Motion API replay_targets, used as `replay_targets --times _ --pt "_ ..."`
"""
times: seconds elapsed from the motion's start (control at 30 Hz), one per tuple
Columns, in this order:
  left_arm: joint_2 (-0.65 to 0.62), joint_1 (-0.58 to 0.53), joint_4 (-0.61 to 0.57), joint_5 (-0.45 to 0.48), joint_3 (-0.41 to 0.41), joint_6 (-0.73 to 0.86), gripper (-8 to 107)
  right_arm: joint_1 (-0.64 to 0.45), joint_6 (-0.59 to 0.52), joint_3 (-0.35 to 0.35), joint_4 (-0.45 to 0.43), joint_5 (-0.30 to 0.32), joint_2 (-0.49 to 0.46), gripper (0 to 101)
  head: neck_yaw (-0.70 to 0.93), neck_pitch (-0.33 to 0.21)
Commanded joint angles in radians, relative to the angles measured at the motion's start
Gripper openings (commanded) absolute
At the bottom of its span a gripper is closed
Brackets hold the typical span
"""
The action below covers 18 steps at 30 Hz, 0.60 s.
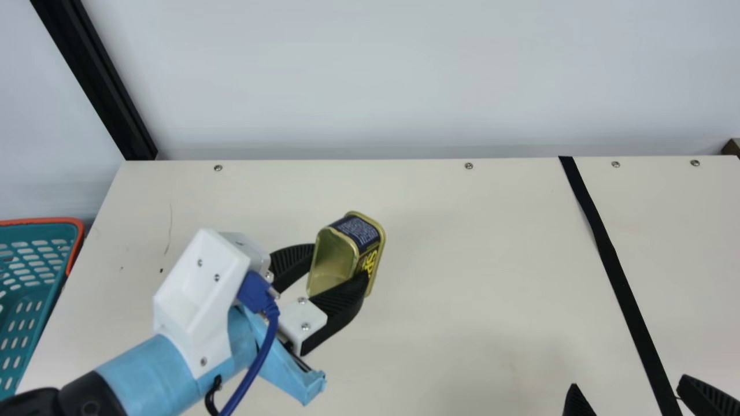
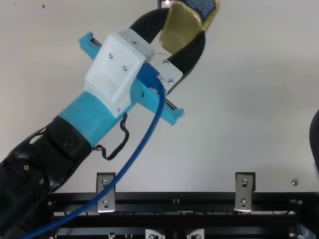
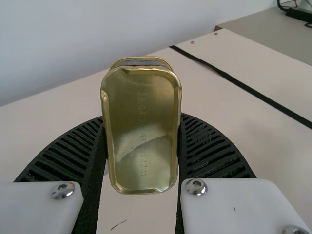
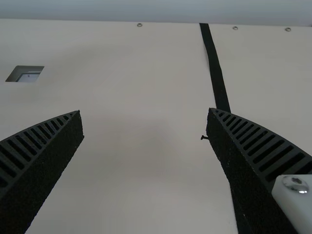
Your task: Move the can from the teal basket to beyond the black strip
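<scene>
From where I stood, I could see the can (image 1: pixel 359 231) in the left gripper (image 1: pixel 341 263), above the cream table (image 1: pixel 462 260). This gripper was holding it firmly, with one black ribbed finger on each of two opposite sides, and both fingers were bowed where they pressed. The can was tilted, and its gold end faced back to the wrist of the left arm; the label was dark blue with yellow print. In the left wrist view, this gold end was between the two fingers of the left gripper (image 3: pixel 141 119).

The can was out of the teal basket (image 1: pixel 43 221), which had an orange rim and was beside the table, at the main view's left edge. The black strip (image 1: pixel 607 254) crossed the table on the other side, well apart from the can. So the can was between the basket and the strip, and it was not yet beyond the strip.

The right gripper (image 1: pixel 628 382) was at the main view's bottom edge, near the strip. In the right wrist view, the fingers of the right gripper (image 4: pixel 145 111) were wide apart, and the strip passed behind one of them. A blue cable (image 1: pixel 263 346) hung in a curve from the left arm's wrist.
</scene>
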Motion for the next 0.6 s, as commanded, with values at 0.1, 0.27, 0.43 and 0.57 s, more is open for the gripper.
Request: replay_targets --times 0.1,0.27,0.43,0.57 --pt "0.0 0.0 0.0 0.002 0.0 0.0 10 0.033 -0.005 -0.044 0.044 -0.069 0.076 101 -0.008 -0.002" --pt "0.0 0.0 0.0 0.0 0.0 0.0 10 0.103 -0.031 -0.136 0.098 -0.165 0.208 101 -0.008 -0.002" --pt "0.0 0.0 0.0 0.0 0.0 0.0 10 0.19 -0.059 -0.245 0.16 -0.252 0.363 101 -0.008 -0.002" --pt "0.0 0.0 0.0 0.0 0.0 0.0 10 0.266 -0.071 -0.323 0.224 -0.299 0.473 101 -0.008 -0.002"
